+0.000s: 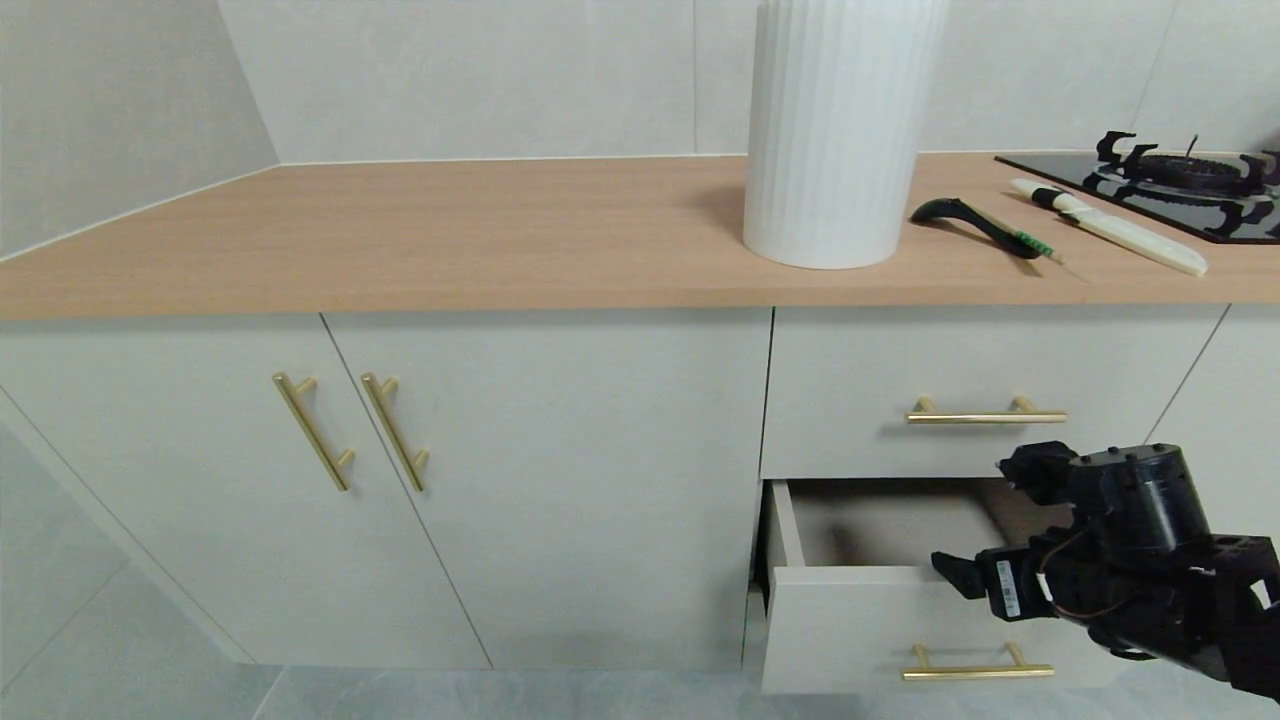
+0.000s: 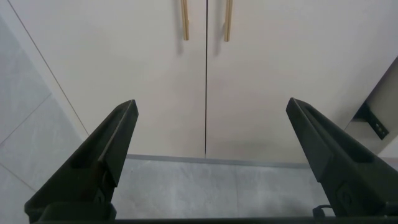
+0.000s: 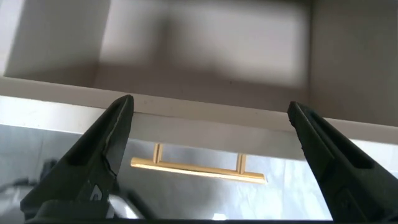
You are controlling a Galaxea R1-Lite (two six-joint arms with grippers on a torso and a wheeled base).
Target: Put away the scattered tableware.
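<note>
Two pieces, black-handled utensil (image 1: 985, 226) and white knife (image 1: 1110, 228), lie on the worktop (image 1: 450, 230); drawer (image 1: 850, 620) open.
Right pincer (image 1: 978, 515) gapes empty over the drawer, left pincer (image 2: 208, 118) likewise apart; next, likely, the right must pull the drawer further open.

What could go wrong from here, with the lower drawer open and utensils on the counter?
1. The right gripper, open, sits at the lower drawer front edge; rising to the counter, it may snag the upper drawer handle.
2. The black-handled utensil lies close to the tall white container; a reach could bump it.
3. The white knife lies flat beside the stove, so a grasp may slip.
</note>
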